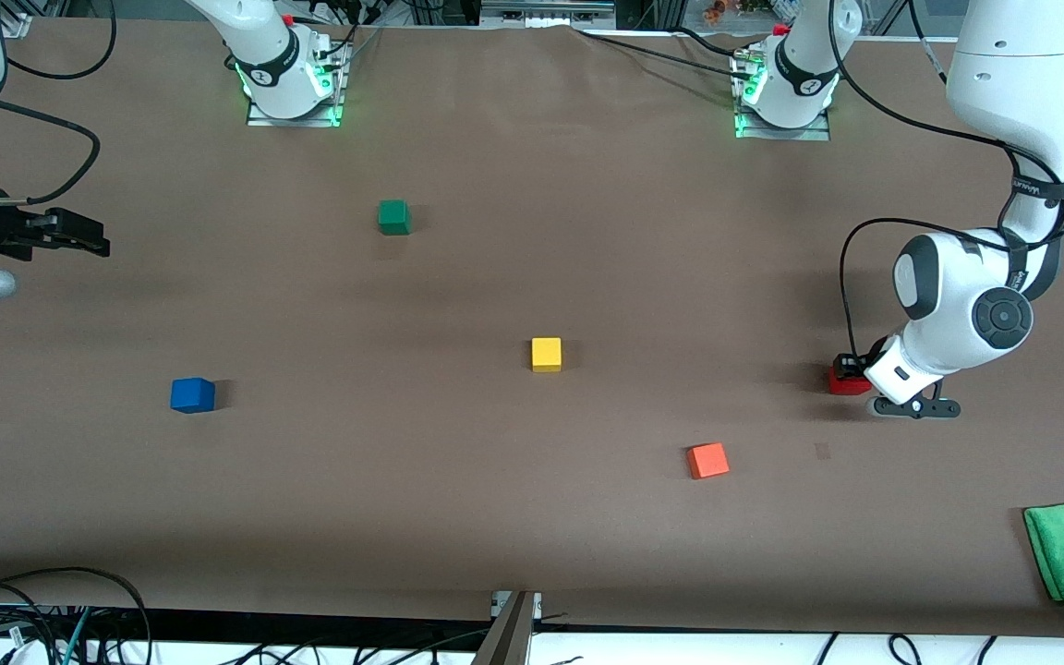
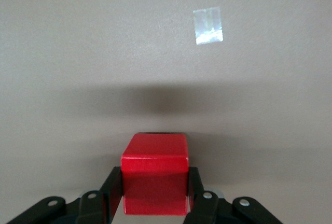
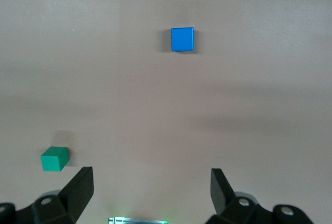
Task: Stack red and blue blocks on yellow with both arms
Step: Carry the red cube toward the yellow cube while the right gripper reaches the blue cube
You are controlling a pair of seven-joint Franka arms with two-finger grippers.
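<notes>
Gripping the red block (image 2: 154,180) by two flat sides near the table's (image 1: 495,517) left-arm edge, the left gripper (image 2: 154,203) holds something seemingly light and rigid; the right gripper (image 3: 151,190) waits, fingers wide.

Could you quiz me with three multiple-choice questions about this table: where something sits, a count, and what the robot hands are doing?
1. Which cube lies nearest the front camera?
A. green
B. orange
C. yellow

2. How many cubes are on the table?
A. three
B. four
C. five

3. What does the left gripper hold?
A. red cube
B. blue cube
C. nothing

Answers:
1 B: the orange cube lies lowest in the front view.
2 C: red cube, blue cube, yellow cube, green cube, orange.
3 A: the left gripper has its jaws shut on the red cube; the right gripper waits open.
</notes>
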